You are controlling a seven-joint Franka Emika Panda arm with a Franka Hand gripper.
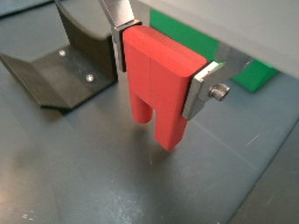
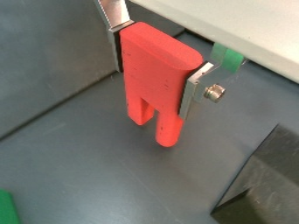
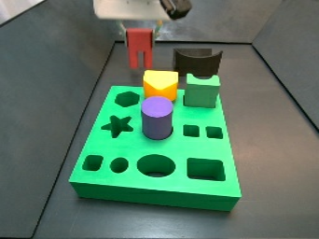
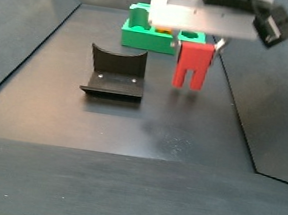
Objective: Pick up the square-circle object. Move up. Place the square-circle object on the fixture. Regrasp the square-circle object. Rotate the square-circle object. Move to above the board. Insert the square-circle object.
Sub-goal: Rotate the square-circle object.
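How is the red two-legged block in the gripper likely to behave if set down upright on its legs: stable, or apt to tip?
The square-circle object looks tall on two short, narrow legs, so it would probably tip easily. Its flat faces suggest no rolling. Clamped in the gripper without visible bending, it seems rigid.

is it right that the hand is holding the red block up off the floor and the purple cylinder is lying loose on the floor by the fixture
Not quite. The hand does hold the square-circle object clear of the floor, but the purple cylinder is not on the floor by the fixture. A side view shows it standing upright on the board.
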